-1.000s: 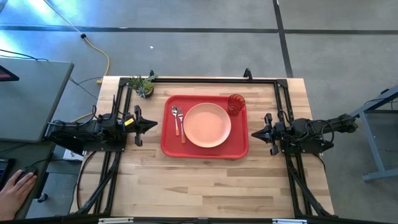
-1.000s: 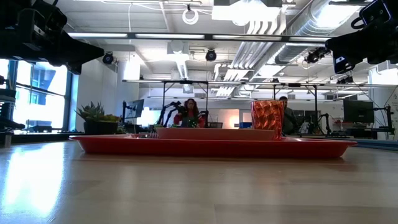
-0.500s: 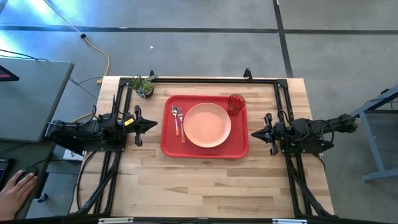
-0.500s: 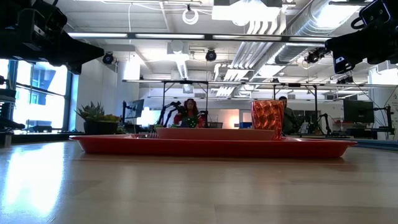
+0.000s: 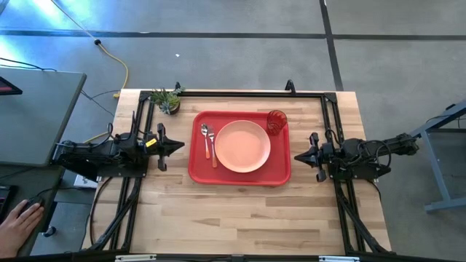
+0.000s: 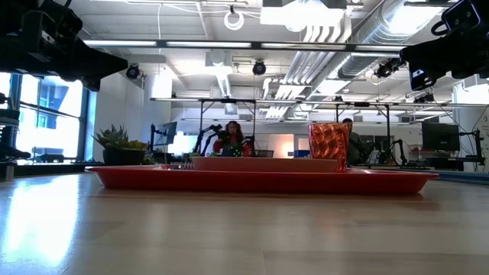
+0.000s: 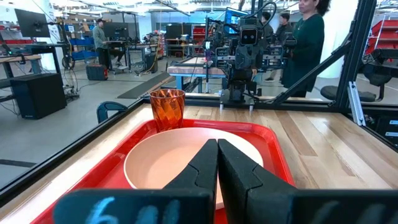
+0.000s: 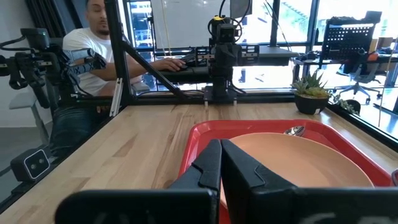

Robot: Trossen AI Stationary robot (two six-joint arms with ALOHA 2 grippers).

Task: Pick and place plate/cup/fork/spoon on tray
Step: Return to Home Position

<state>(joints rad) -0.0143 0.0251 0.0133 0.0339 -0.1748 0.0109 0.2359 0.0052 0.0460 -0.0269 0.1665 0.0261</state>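
Note:
The red tray lies in the middle of the table. On it rest the peach plate, the orange-red cup at its far right corner, and the fork and spoon side by side at the plate's left. The cup and plate show in the left wrist view. My left gripper is shut and empty left of the tray. My right gripper is shut and empty right of the tray.
A small green potted plant stands at the table's far left corner. Black frame rails run along the far and side edges. A person's hand shows beyond the table's left; people show in the room behind.

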